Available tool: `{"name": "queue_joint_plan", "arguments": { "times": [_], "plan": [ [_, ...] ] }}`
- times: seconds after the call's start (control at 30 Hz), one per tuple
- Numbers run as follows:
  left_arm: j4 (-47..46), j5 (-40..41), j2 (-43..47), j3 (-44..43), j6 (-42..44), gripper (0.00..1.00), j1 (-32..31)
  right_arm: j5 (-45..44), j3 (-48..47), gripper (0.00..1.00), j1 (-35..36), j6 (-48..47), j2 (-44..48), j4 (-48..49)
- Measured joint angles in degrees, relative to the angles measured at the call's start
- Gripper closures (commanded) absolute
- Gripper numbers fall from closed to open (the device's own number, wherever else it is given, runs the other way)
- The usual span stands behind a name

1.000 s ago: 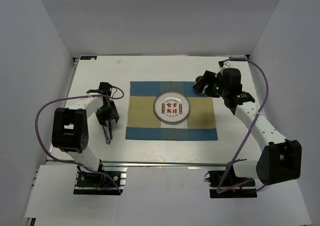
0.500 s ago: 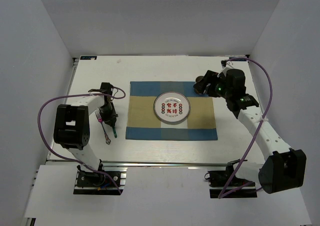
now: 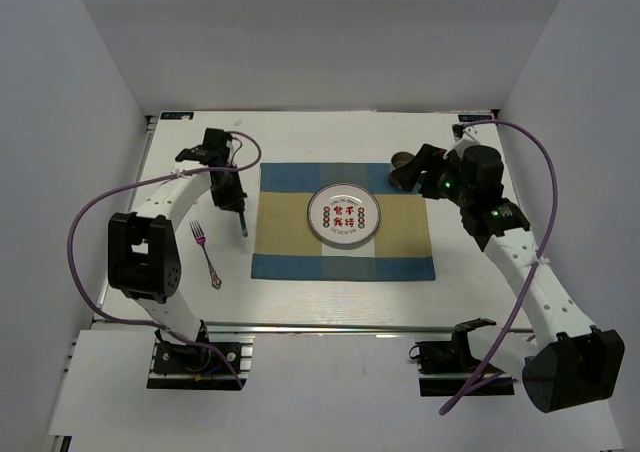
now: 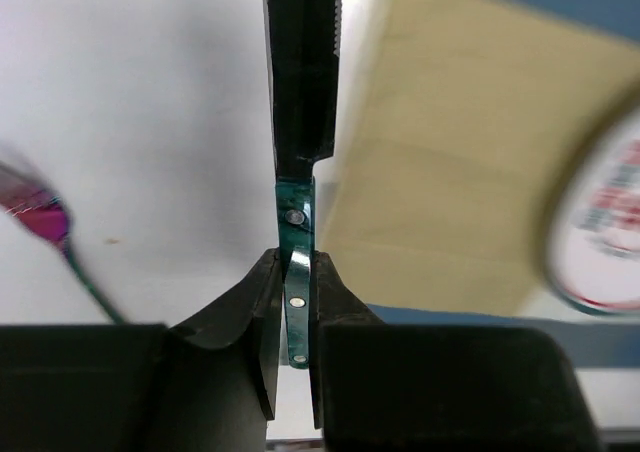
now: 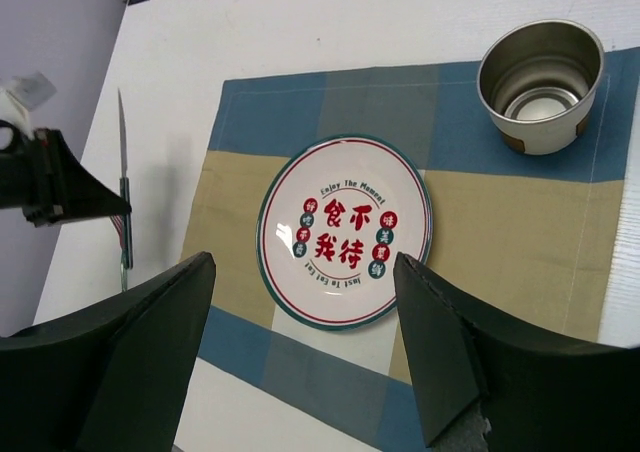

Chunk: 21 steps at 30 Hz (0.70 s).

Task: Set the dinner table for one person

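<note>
Left pincer (image 4: pixel 297 272) clamped tight; right pincer (image 5: pixel 300 272) spread wide.

The dinner table (image 3: pixel 330 137) is a flat white rectangle filling the middle of the top view. Its far edge meets the back wall in the upper part of the frame, and a metal rail (image 3: pixel 330 326) runs along its near edge low in the frame. A blue-and-tan checked placemat (image 3: pixel 290 222) lies flat at the centre, its edges square to the table's, with white surface showing on all four sides. Left of the placemat, at left-centre of the frame, a fork (image 3: pixel 206 255) lies directly on the white top. Its tines point up the frame and slightly left, its handle down and slightly right, and it does not touch the placemat.
</note>
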<state>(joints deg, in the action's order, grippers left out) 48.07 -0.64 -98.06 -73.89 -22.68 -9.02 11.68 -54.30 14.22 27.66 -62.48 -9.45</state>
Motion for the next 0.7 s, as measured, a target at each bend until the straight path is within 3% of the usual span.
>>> {"name": "queue_joint_plan", "arguments": {
  "times": [0.13, 0.33, 0.53, 0.7],
  "plan": [
    [-0.1, -3.8, 0.8, -7.3, -2.0, 1.0, -4.8, -1.7, -0.2, 0.18, -0.1, 0.0, 2.1, -2.5],
    [-2.1, -6.5, -2.1, -13.2, -9.6, 1.0, -17.9, -7.1, -4.3, 0.13, -0.8, -0.2, 2.9, -11.0],
    [-3.7, -6.2, -11.2, -23.1, -17.8, 1.0, -29.9, -13.3, -11.9, 0.11, -1.1, -1.2, 5.3, -17.7],
    [-5.5, -5.3, -17.0, -27.4, -23.1, 1.0, -36.1, -17.4, -16.5, 0.11, -1.4, -1.4, 8.1, -21.3]
  ]
}}
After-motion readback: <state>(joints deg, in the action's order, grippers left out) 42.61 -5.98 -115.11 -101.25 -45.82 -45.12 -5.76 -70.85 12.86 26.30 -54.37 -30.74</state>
